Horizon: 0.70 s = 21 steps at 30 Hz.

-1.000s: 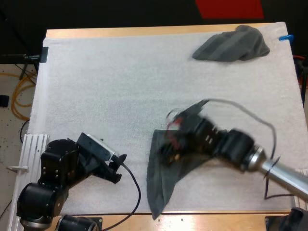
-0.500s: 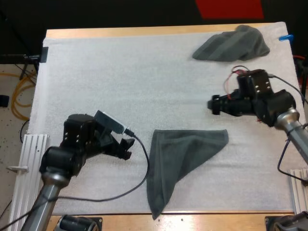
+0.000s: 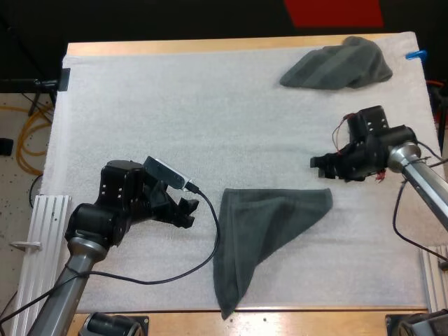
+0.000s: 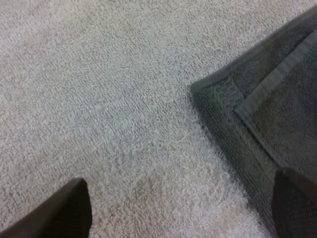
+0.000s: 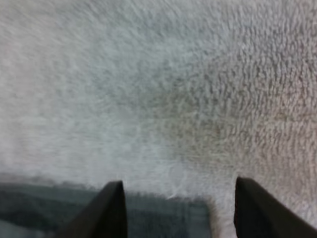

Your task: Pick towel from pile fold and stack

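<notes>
High view. The white mat (image 3: 175, 112) covers the wooden table (image 3: 210, 46). One dark grey-green towel (image 3: 260, 222) lies flat on the mat toward the table's near side. It is folded into a rough triangle, with its broad edge on the far side and its narrow end pointing at the near edge. A second towel, crumpled (image 3: 339, 66), sits at the far right of the mat, well apart from the flat one. The left tool (image 3: 186, 211) is well above the mat just beside the flat towel's far left corner, and a strip of bare mat shows between them. The right tool (image 3: 320, 163) is above the mat near the towel's far right corner, on its far side and not touching it.

Left wrist view. The two black fingers (image 4: 64, 210) stand wide apart with nothing gripped, so the tool is released. The towel's corner lies on the mat ahead of them, toward the side of one finger. A hemmed upper layer sits slightly inside the lower layer's edge.

Right wrist view. Both fingers (image 5: 113, 210) stand apart and hold nothing, so this tool is also released. Bare mat lies ahead of them, and the dark towel's edge runs across just by the fingertips.
</notes>
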Each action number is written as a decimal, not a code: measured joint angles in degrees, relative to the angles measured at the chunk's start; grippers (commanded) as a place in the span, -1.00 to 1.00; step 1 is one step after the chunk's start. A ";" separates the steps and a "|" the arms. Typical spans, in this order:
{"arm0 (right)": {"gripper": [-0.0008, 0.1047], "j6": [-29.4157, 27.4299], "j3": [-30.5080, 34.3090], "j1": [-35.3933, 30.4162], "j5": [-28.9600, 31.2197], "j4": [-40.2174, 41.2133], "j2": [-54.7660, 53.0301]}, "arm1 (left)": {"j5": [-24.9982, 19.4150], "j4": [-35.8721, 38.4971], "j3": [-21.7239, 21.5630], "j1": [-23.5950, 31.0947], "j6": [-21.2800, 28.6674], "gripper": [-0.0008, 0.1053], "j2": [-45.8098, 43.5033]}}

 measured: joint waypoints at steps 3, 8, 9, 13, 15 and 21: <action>-0.10 -1.58 0.00 0.00 0.00 1.11 1.87 | 0.00 -0.10 0.00 0.00 0.00 0.37 0.00; -0.10 -4.73 1.11 0.00 0.00 1.99 3.14 | 0.00 -0.07 0.00 0.00 0.00 0.37 0.00; -0.10 -5.24 1.55 0.00 0.00 2.08 3.13 | 0.00 -0.07 0.00 0.00 0.00 0.37 0.00; -0.10 -6.73 3.00 -0.09 -1.64 1.72 3.86 | 0.00 -0.07 0.00 0.00 0.00 0.37 0.00; -0.10 -7.49 3.49 -0.32 -3.57 1.13 3.88 | 0.00 -0.07 0.00 0.00 0.00 0.37 0.00; -0.15 -7.60 3.95 -0.34 -9.40 -0.03 4.39 | 0.00 -0.07 0.00 0.00 -0.97 0.37 0.00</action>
